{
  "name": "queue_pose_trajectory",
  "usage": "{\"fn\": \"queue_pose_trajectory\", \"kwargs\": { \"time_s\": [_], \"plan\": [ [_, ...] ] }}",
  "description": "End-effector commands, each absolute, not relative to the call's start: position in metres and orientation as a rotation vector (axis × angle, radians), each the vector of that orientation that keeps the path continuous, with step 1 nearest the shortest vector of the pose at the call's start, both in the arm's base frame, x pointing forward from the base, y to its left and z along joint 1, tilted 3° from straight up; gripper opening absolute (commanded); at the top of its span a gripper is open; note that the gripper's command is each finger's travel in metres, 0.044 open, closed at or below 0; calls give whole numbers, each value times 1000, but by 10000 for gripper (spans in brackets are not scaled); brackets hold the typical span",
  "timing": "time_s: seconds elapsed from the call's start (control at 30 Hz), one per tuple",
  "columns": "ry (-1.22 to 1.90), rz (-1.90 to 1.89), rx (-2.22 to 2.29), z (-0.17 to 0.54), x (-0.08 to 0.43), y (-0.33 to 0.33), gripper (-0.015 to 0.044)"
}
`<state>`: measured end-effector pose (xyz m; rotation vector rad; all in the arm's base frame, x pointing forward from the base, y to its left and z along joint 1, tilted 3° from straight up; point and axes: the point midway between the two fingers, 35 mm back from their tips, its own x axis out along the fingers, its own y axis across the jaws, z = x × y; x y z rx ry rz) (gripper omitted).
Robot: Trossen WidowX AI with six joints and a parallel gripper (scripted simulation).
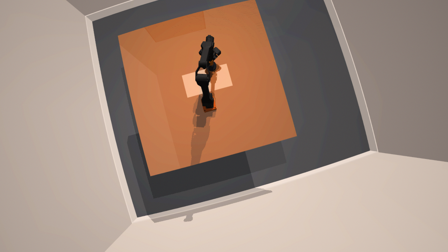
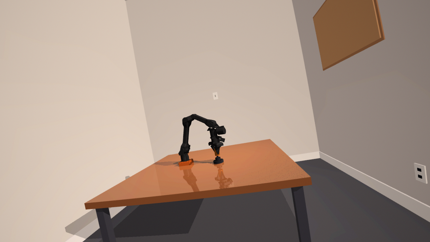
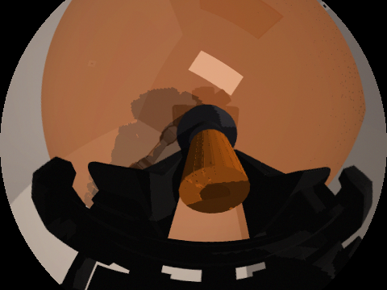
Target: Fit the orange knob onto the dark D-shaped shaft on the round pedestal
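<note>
Claw (image 1: 211,62) (image 2: 217,152) (image 3: 210,153) partly open, clamped on orange knob (image 1: 211,63) (image 2: 216,153) (image 3: 214,173); knob above round pedestal (image 1: 211,65) (image 2: 218,161) (image 3: 207,114), short of its base. Fit unclear.

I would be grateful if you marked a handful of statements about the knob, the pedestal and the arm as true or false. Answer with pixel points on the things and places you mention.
1. The orange knob (image 2: 217,152) (image 3: 214,173) is held between the gripper's jaws. True.
2. The round pedestal (image 2: 218,161) (image 3: 207,114) is white. False: it is dark.
3. The knob lies on its side on the table (image 1: 250,109) (image 2: 255,171) (image 3: 282,133). False: it is gripped above the pedestal.
4. The arm's base (image 1: 205,110) (image 2: 185,162) is orange. True.
5. The pedestal stands on the floor (image 1: 328,93) (image 2: 240,210). False: it stands on the table.
6. The knob has not been let go. True.
</note>
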<state>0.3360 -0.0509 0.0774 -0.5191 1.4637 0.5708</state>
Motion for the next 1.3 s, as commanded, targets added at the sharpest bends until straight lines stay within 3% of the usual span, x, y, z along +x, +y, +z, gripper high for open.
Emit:
{"fn": "queue_pose_trajectory", "kwargs": {
  "time_s": [0.0,1.27],
  "plan": [
    [1461,573,-523,77,336,-51,0],
    [1409,730,-687,78,336,-51,0]
  ]
}}
